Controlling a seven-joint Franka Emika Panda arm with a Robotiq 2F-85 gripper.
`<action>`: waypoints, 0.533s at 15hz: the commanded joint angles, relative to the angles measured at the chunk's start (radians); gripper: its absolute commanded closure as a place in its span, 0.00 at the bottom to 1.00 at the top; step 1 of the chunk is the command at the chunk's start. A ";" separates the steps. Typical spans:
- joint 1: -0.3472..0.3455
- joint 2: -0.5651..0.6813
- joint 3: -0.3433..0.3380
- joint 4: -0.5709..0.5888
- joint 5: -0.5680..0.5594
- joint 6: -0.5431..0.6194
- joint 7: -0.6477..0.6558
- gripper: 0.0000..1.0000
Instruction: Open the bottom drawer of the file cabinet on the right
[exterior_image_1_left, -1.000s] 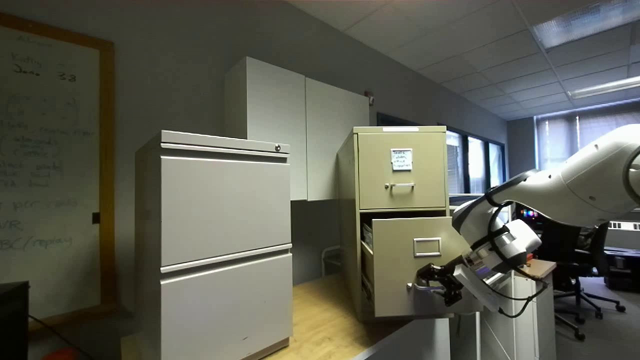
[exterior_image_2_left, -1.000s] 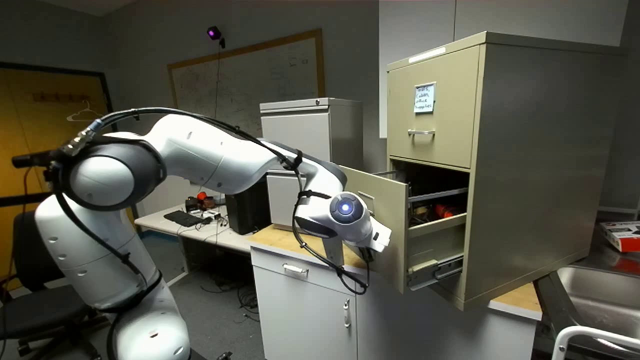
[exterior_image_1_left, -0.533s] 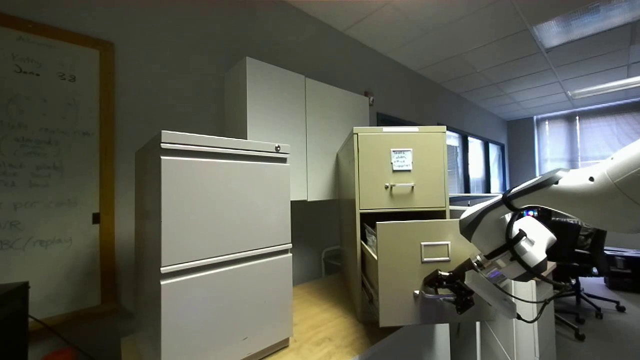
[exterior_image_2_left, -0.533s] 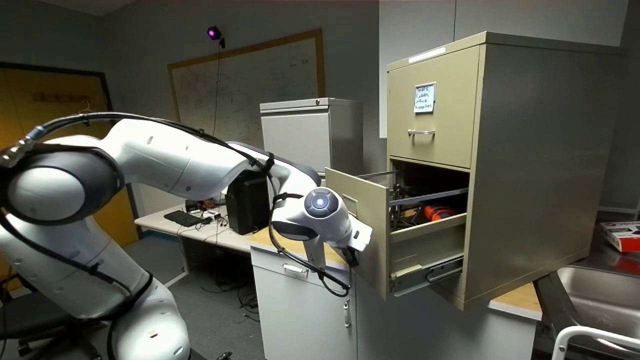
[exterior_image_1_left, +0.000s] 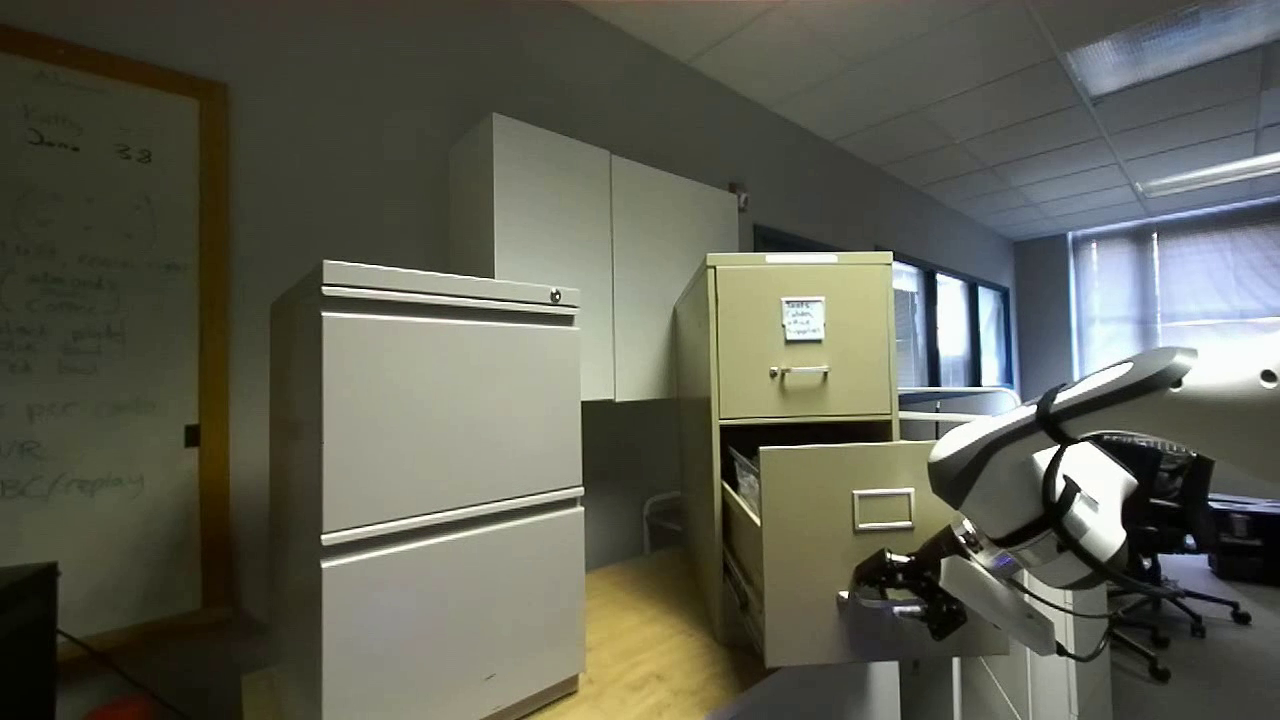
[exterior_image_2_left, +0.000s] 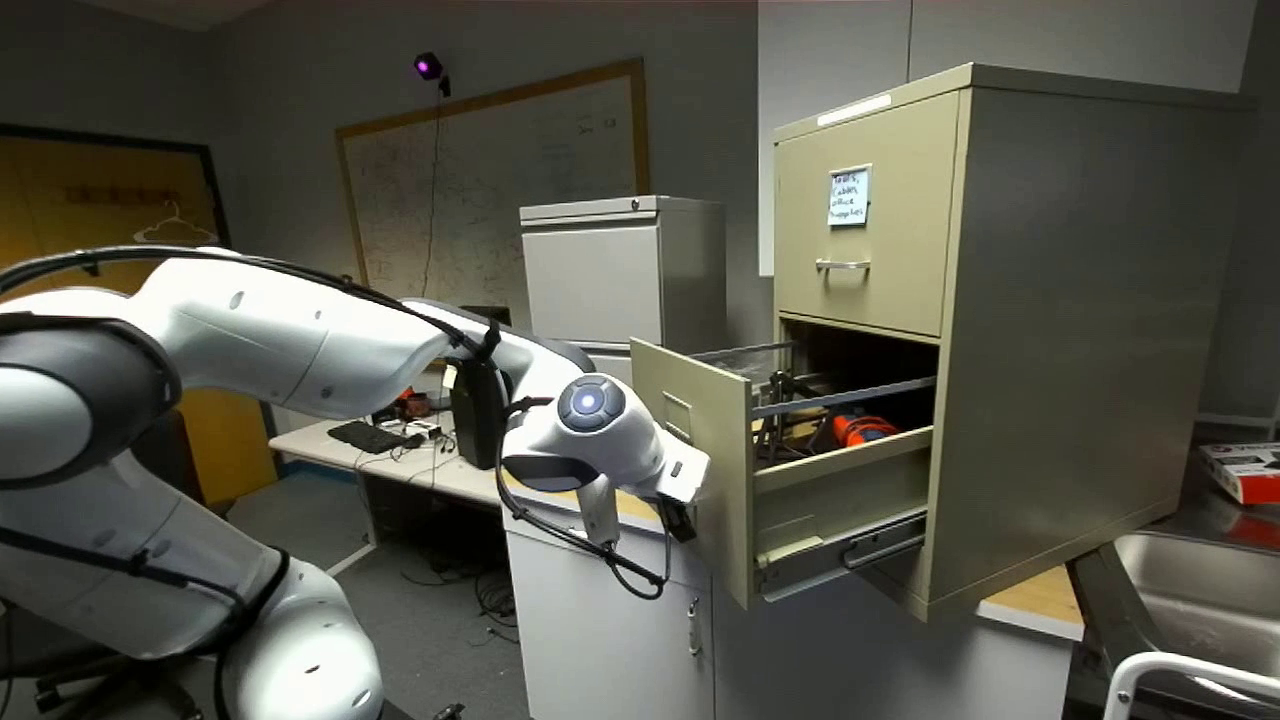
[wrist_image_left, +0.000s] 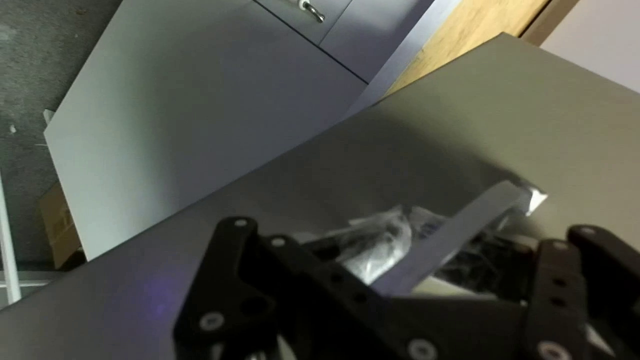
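Observation:
The file cabinet (exterior_image_1_left: 745, 385) (exterior_image_2_left: 1080, 330) is tall and beige, with a paper label on its closed top drawer. Its bottom drawer (exterior_image_1_left: 805, 560) (exterior_image_2_left: 715, 450) is pulled well out in both exterior views, with side rails and contents showing. My gripper (exterior_image_1_left: 900, 598) is at the drawer's front, its fingers around the metal handle (wrist_image_left: 462, 227). In the wrist view the gripper (wrist_image_left: 417, 245) has its black fingers nearly closed, with the handle bar running between them. The left finger hides the handle's near end. In an exterior view the gripper (exterior_image_2_left: 678, 520) is mostly hidden behind the wrist.
A light-grey cabinet (exterior_image_1_left: 450, 430) stands beside the file cabinet on a wooden counter top (exterior_image_1_left: 640, 620). White base cupboards (exterior_image_2_left: 610, 610) are below the drawer. A sink (exterior_image_2_left: 1200, 580) is past the file cabinet. An orange item (exterior_image_2_left: 862, 430) lies in the drawer. A desk (exterior_image_2_left: 320, 450) is behind the arm.
The bottom drawer has slid farther out of the cabinet. My arm and gripper have moved back away from the cabinet with it, the fingers staying at the handle.

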 joint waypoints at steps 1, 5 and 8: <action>0.041 -0.056 0.100 -0.147 0.025 0.054 0.064 0.54; 0.045 0.019 0.249 -0.077 0.207 0.256 0.032 0.27; 0.088 0.033 0.335 -0.089 0.380 0.450 -0.021 0.05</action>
